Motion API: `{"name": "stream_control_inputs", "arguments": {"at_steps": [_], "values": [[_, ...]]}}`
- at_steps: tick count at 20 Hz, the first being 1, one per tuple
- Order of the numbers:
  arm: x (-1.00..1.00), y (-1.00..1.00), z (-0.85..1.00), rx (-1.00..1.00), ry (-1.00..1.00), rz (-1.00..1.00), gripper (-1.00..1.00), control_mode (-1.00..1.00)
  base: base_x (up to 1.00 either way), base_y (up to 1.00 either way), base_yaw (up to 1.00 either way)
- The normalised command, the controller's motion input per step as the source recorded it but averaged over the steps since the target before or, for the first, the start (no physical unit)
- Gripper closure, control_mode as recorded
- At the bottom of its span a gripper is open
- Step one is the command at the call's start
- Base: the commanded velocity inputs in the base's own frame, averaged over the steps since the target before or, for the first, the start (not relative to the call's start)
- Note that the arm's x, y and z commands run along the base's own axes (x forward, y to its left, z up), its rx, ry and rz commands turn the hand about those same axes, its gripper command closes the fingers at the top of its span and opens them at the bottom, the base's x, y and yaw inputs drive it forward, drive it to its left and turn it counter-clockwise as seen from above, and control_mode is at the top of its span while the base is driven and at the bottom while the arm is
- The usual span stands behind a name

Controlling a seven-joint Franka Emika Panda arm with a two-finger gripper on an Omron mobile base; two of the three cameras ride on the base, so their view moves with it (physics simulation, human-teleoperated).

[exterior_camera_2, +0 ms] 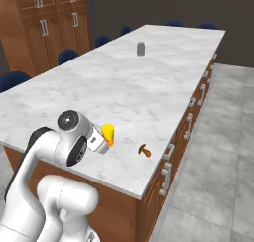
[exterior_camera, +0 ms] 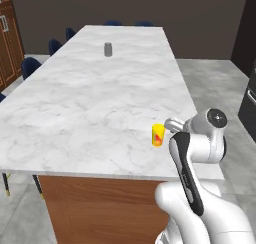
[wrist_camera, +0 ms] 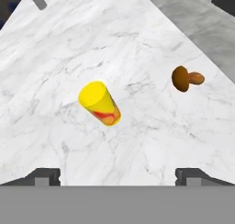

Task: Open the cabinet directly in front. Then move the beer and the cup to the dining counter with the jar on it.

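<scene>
A small bright yellow cup (wrist_camera: 99, 103) with red markings stands upright on the dining counter (exterior_camera: 90, 103), a long white marble island with grey veins, close to the near short edge on the robot's side. Its long axis is vertical, and nothing can be seen inside it. In the hand view the cup sits ahead of the gripper (wrist_camera: 117, 175) and a little to the left of the midline between the two dark fingertips, which stand spread wide apart with nothing between them. The jaws are released and do not touch the cup. The base views show the hand hovering just beside the cup, slightly nearer the counter's edge. A small brown mushroom-shaped object (wrist_camera: 186, 78) lies on its side on the marble, near the cup, toward the edge. Far down the island stands a small grey jar (exterior_camera: 107, 49), well apart from the cup; whether it holds anything cannot be told.
</scene>
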Motion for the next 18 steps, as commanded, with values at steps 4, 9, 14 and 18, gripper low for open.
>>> {"name": "stream_control_inputs", "arguments": {"at_steps": [4, 9, 14, 18], "values": [[0.00, 0.00, 0.00, 0.00, 0.00, 0.00, -1.00, 1.00, -0.20, 0.00, 0.00], [0.00, 0.00, 0.00, 0.00, 0.00, 0.00, -1.00, 1.00, -0.43, 0.00, 0.00], [0.00, 0.00, 0.00, 0.00, 0.00, 0.00, -1.00, 1.00, -0.57, -0.05, -0.14], [0.00, 0.00, 0.00, 0.00, 0.00, 0.00, -1.00, 1.00, -0.34, -0.01, -0.21]]}}
